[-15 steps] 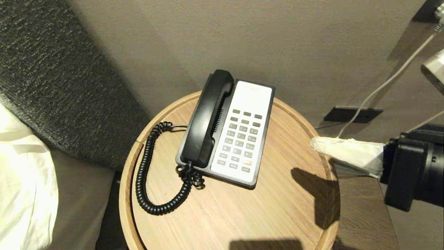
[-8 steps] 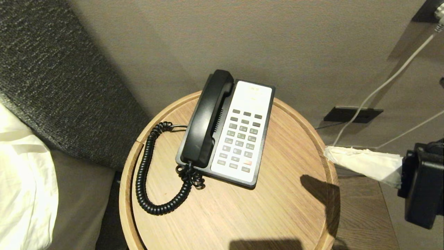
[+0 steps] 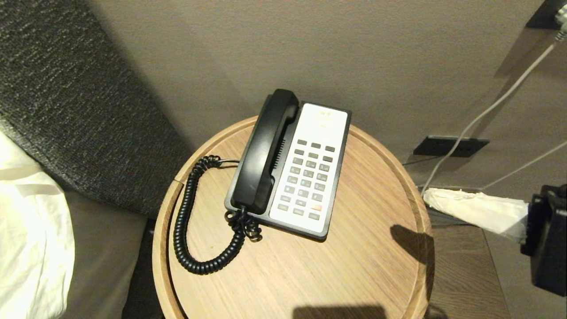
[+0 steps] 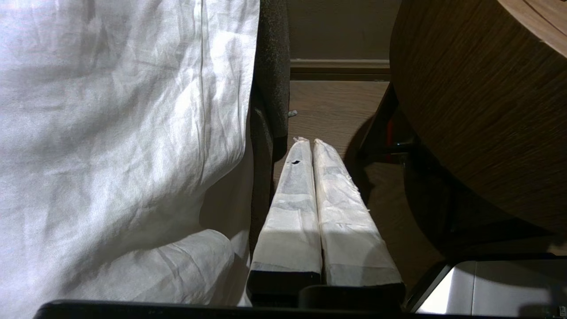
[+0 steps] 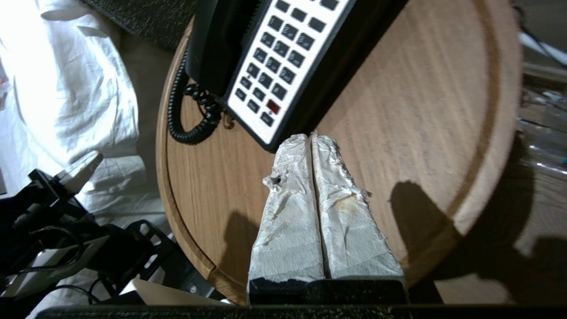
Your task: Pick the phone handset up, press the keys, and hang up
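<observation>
Handset (image 3: pixel 264 151) seen cradled on left side of phone (image 3: pixel 310 170), centre of head frame, on round table (image 3: pixel 376 274). Coiled cord (image 3: pixel 188 221) looped at lower left of phone.

Right gripper (image 3: pixel 474 209) placed at right edge of head frame, beyond table rim, fingers pressed together, nothing held. Left gripper (image 4: pixel 310 146) likewise closed and empty, kept low beside bedsheet (image 4: pixel 110 133).

Handset judged light, rigid, glossy, hence slippery. Narrow middle section judged best grip point. Cord drag expected on lift.
</observation>
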Controlling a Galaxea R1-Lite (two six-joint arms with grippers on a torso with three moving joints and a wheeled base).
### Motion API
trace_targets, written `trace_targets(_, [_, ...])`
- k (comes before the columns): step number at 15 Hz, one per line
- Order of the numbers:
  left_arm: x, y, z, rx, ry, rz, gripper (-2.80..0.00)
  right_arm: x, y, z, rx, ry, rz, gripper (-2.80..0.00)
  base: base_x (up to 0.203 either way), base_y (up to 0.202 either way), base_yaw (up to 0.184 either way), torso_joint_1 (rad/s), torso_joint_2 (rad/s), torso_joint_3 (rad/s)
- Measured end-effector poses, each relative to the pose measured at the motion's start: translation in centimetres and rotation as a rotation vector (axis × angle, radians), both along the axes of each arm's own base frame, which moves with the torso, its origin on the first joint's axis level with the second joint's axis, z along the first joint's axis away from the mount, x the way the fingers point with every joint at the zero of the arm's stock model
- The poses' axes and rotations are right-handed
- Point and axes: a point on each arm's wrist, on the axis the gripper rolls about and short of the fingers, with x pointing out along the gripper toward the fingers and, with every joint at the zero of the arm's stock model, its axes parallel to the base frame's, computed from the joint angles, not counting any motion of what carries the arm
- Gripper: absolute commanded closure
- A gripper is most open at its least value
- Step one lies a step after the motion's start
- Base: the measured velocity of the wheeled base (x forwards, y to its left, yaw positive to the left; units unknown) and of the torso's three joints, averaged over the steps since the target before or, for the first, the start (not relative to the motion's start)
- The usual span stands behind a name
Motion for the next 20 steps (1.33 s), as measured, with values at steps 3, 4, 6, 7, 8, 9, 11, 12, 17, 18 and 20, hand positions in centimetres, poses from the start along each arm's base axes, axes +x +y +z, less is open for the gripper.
trace_targets(3, [0.0,0.0,0.0,0.000,-0.001,0.000,0.00,-0.9,-1.8,-0.5,0.004,-0.017,-0.054,0.00,0.000,0.000,0.000,0.000,0.00,0.000])
trace_targets(4, [0.0,0.0,0.0,0.000,-0.001,0.001,0.00,-1.0,-2.7,-1.2,-0.004,-0.017,-0.093,0.00,0.000,0.000,0.000,0.000,0.00,0.000])
trace_targets(6, [0.0,0.0,0.0,0.000,-0.001,0.001,0.00,-0.9,-5.3,-3.2,-0.029,-0.004,-0.235,0.00,0.000,0.000,0.000,0.000,0.00,0.000])
trace_targets(7, [0.0,0.0,0.0,0.000,-0.001,0.000,0.00,-1.0,-7.0,-4.5,-0.043,0.008,-0.326,0.00,0.000,0.000,0.000,0.000,0.00,0.000])
trace_targets(8, [0.0,0.0,0.0,0.000,-0.001,0.000,0.00,-1.6,-8.8,-6.0,-0.053,0.015,-0.414,0.00,0.000,0.000,0.000,0.000,0.00,0.000])
trace_targets(9, [0.0,0.0,0.0,0.000,-0.001,0.000,0.00,-2.6,-10.0,-7.2,-0.057,0.009,-0.463,0.00,0.000,0.000,0.000,0.000,0.00,0.000])
trace_targets(11, [0.0,0.0,0.0,0.000,-0.001,-0.001,0.00,-5.5,-11.7,-10.1,-0.079,-0.042,-0.495,0.00,0.000,0.000,0.000,0.000,0.00,0.000])
trace_targets(12, [0.0,0.0,0.0,0.000,-0.001,-0.001,0.00,-6.9,-12.0,-11.2,-0.091,-0.087,-0.494,0.00,0.000,0.000,0.000,0.000,0.00,0.000])
trace_targets(17, [0.0,0.0,0.0,0.000,-0.001,0.000,0.00,-10.8,-12.4,-17.2,-0.165,-0.240,-0.665,0.00,0.000,0.000,0.000,0.000,0.00,0.000])
trace_targets(18, [0.0,0.0,0.0,0.000,0.000,0.000,0.00,-11.0,-12.4,-17.6,-0.163,-0.247,-0.669,0.00,0.000,0.000,0.000,0.000,0.00,0.000])
trace_targets(20, [0.0,0.0,0.0,0.000,0.000,0.000,0.00,-11.4,-12.5,-18.2,-0.173,-0.203,-0.694,0.00,0.000,0.000,0.000,0.000,0.00,0.000])
